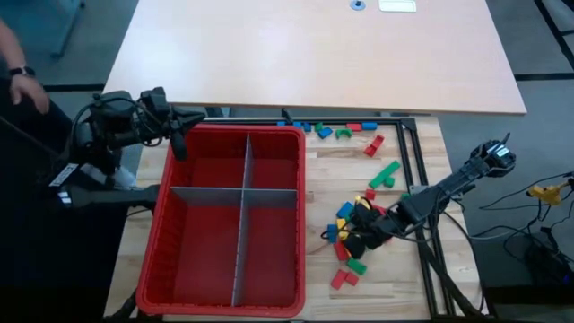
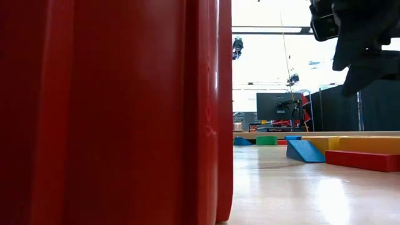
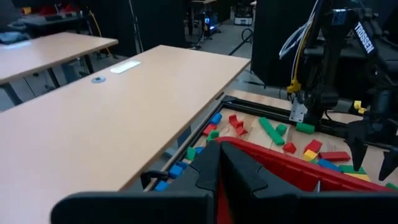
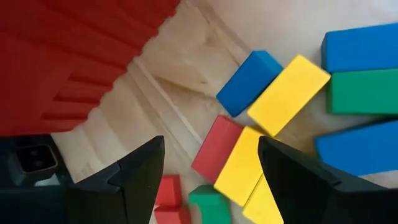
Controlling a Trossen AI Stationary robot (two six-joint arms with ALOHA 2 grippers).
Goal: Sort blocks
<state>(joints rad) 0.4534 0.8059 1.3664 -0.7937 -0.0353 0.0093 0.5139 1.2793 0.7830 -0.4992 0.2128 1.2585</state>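
Note:
Blocks [image 1: 345,220] in red, green, blue and yellow lie scattered on the wooden board to the right of the red bin [image 1: 238,130], and more lie along the far rail [image 1: 336,128]. My right gripper [image 1: 360,226] hangs open over the pile. In its wrist view a red block [image 4: 214,146] and a yellow block [image 4: 239,165] lie below the gap between its fingers [image 4: 211,158]. The low view shows it [image 2: 356,37] well above the board. My left gripper [image 1: 179,130] is shut [image 3: 221,158] over the bin's far left corner [image 3: 280,158].
Grey dividers [image 1: 244,193] split the bin into compartments. A black rail frame [image 1: 417,179] borders the board at the far and right sides. A large pale table [image 1: 314,54] stands beyond. A person's hand [image 1: 20,85] shows at the far left. Cables [image 1: 538,193] lie to the right.

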